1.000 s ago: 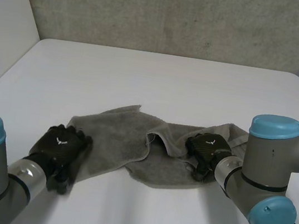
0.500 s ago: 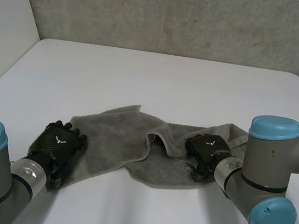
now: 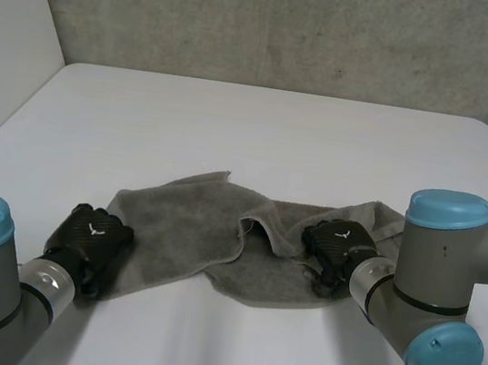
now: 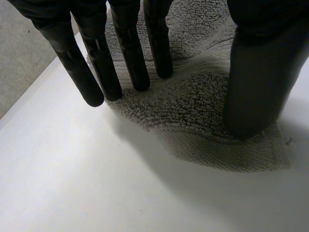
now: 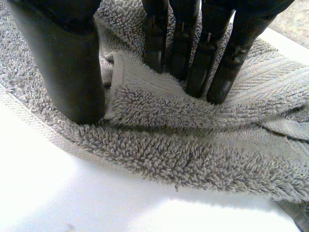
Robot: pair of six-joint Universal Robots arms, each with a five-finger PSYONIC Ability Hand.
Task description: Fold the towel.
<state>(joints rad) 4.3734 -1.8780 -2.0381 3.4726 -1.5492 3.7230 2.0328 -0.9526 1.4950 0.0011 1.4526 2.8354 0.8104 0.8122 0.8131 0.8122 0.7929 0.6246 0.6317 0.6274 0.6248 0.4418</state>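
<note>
Pinch being set up at each end of the towel (image 3: 188, 220), nothing gripped yet
The left hand (image 3: 94, 235) has slid back toward the robot over the last second and now stands on the towel's near left corner, its fingers (image 4: 129, 58) straight, some tips on the cloth and some on the bare table (image 3: 260, 139) just beside the edge, the thumb planted apart with a low ridge of pile between; the right hand (image 3: 338, 244) has not moved, fingers straight and thumb apart on the rumpled right end, a turned-over hem between them; the towel lies crumpled across the near middle of the table, so I judge the left hand is now placed to close on its corner and the fold itself has not begun
</note>
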